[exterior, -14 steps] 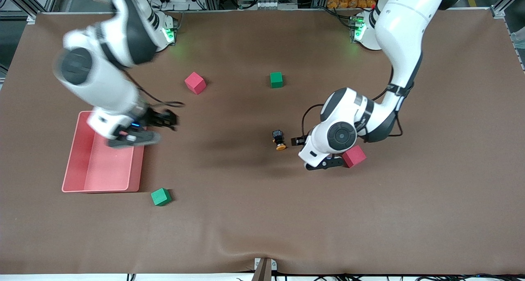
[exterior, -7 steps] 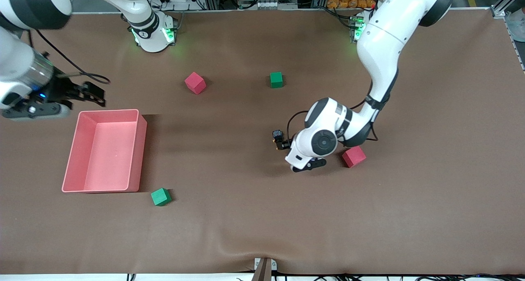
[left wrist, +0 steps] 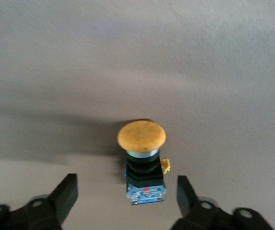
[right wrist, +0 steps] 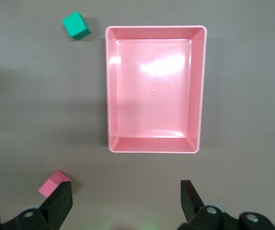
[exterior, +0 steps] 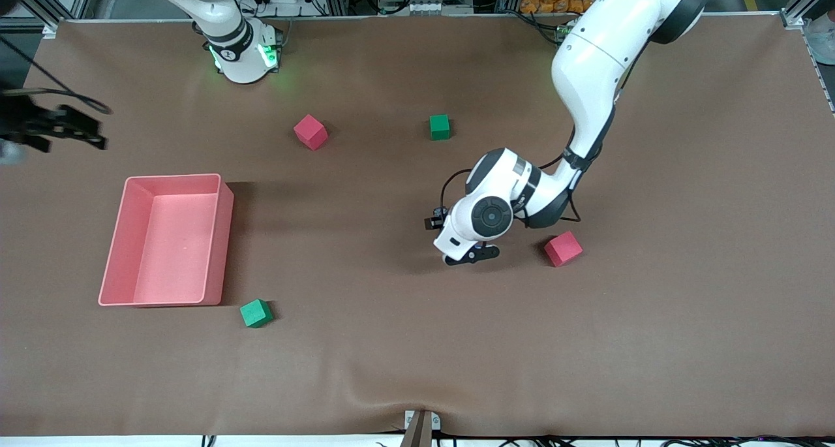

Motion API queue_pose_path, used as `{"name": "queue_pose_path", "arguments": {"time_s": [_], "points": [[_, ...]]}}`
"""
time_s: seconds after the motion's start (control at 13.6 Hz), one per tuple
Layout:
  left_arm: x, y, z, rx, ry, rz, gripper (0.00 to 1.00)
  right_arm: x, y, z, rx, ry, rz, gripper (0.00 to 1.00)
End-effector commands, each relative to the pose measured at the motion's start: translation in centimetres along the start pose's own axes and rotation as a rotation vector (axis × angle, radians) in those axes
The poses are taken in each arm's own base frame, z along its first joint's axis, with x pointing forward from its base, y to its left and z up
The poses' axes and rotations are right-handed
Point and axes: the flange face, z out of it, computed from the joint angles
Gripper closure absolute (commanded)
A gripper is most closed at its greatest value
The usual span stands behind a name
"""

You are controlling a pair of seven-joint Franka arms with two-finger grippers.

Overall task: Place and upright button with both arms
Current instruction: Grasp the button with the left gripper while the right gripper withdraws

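Observation:
The button lies on its side on the brown table, with its orange cap (left wrist: 142, 134) on a black body with a blue base (left wrist: 145, 181). In the front view it is hidden under the left arm's wrist. My left gripper (left wrist: 126, 197) is open and low over the button, one finger on each side of the body, not touching it. In the front view the left gripper (exterior: 438, 223) is mid-table. My right gripper (exterior: 78, 132) is open and empty, held high above the table at the right arm's end, beside the pink tray (exterior: 226, 238). Its fingers (right wrist: 61, 203) frame bare table.
The pink tray (right wrist: 200, 91) holds nothing. One pink cube (exterior: 563, 248) sits close beside the left arm's wrist. Another pink cube (exterior: 310, 132) and a green cube (exterior: 440, 126) lie farther from the front camera. A second green cube (exterior: 255, 313) lies near the tray's corner.
My left gripper has moved toward the right arm's end of the table until it straddles the button. My right arm has swung up and away from the tray toward the table's edge.

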Motion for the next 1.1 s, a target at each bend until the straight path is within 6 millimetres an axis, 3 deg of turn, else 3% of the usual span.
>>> {"name": "queue_pose_path", "arguments": {"time_s": [0.0, 0.29, 0.44, 0.52, 0.59, 0.66, 0.74, 0.81, 1.03], "points": [[0.4, 1.3, 1.1, -0.012, -0.005, -0.012, 0.15, -0.5, 2.1, -0.1, 0.036, 0.002, -0.027, 0.00], [-0.1, 1.7, 1.6, -0.004, -0.011, -0.010, 0.25, 0.2, -0.9, -0.3, 0.032, 0.001, 0.066, 0.00], [-0.1, 1.6, 2.1, 0.001, -0.015, -0.011, 0.32, 0.5, -1.8, -1.3, 0.025, 0.023, 0.087, 0.00], [-0.3, 1.7, 2.2, 0.005, -0.016, -0.009, 0.38, 0.8, -3.5, -1.5, 0.019, 0.024, 0.102, 0.00], [-0.6, 1.9, 2.4, 0.011, -0.014, -0.003, 0.46, 0.9, -5.2, -1.7, 0.014, 0.015, 0.143, 0.00], [-1.0, 2.3, 2.6, 0.020, -0.011, 0.001, 0.62, 0.9, -6.6, -2.4, 0.005, 0.014, 0.160, 0.00], [-1.1, 2.4, 2.6, 0.024, -0.007, 0.002, 0.90, 0.8, -7.2, -2.7, -0.001, 0.011, 0.151, 0.00], [-1.2, 2.4, 2.4, 0.029, 0.002, 0.003, 1.00, 0.8, -7.6, -2.7, -0.015, 0.010, 0.143, 0.00], [-2.0, 3.2, 0.7, 0.082, 0.086, -0.005, 1.00, 0.7, -7.2, -3.9, -0.028, 0.036, 0.096, 0.00]]}}
